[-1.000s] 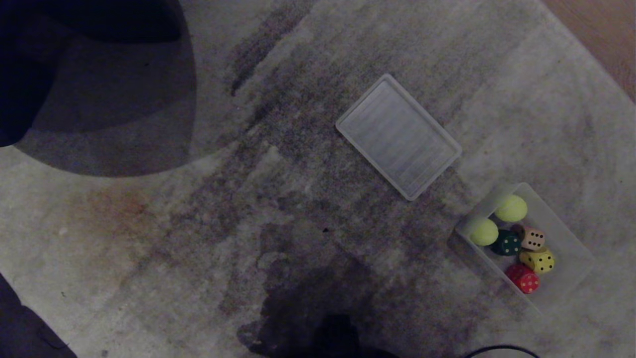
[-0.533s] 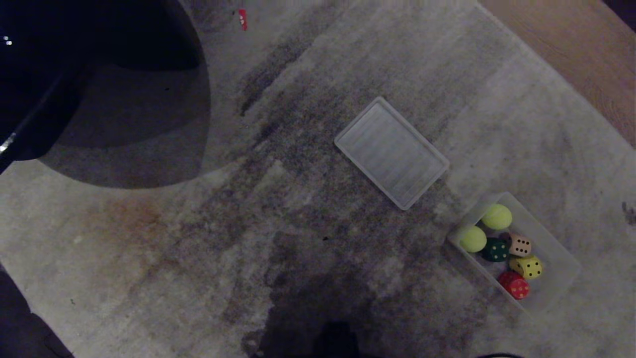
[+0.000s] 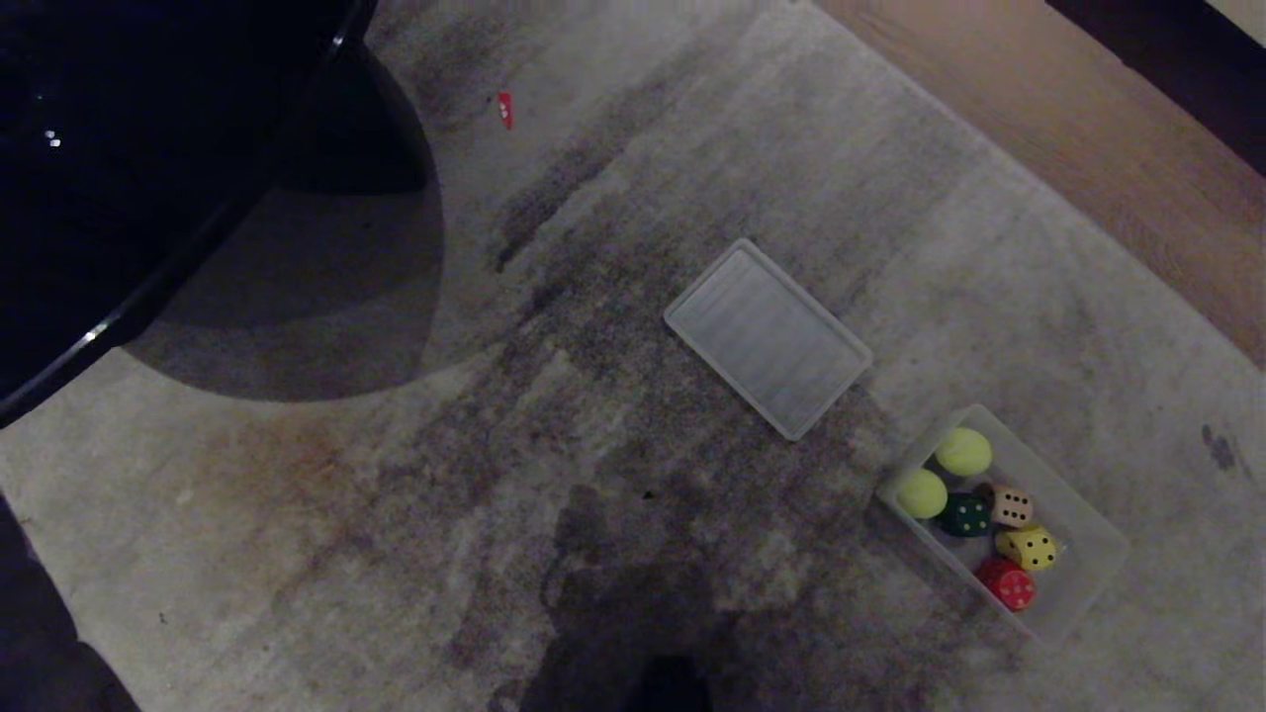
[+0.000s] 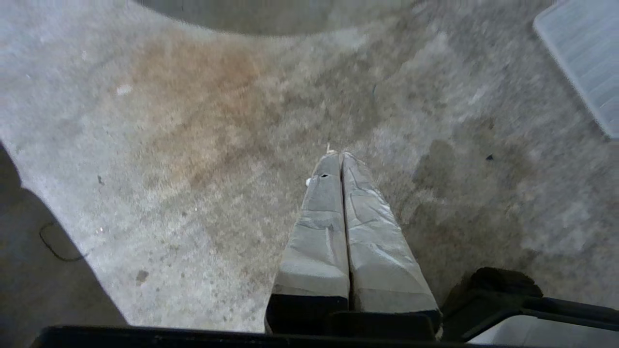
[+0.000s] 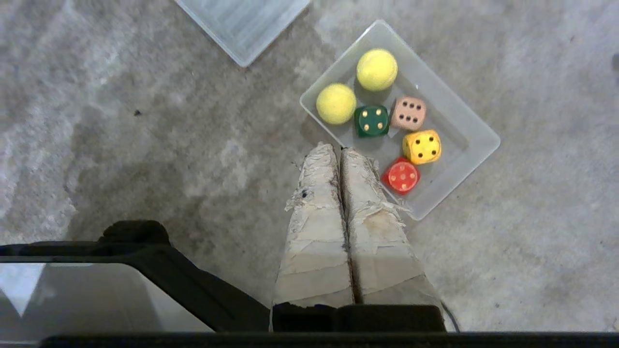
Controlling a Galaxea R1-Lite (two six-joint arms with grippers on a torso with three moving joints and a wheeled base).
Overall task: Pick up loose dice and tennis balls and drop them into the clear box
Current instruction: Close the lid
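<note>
Right wrist view: pressed-together right gripper (image 5: 340, 151) partly hides the clear box (image 5: 471, 126) beside the red die (image 5: 401, 175).

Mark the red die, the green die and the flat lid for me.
red die (image 5: 402, 175), right wrist view, on its top face with the pips.
green die (image 5: 371, 121), right wrist view, middle of its top face.
lid (image 3: 767, 337), head view, centre of its ribbed surface.

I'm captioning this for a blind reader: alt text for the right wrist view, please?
The clear box on grey carpet holds two tennis balls and four dice: green, beige, yellow, red. The right claw hangs shut above its near edge; the lid lies apart.
</note>
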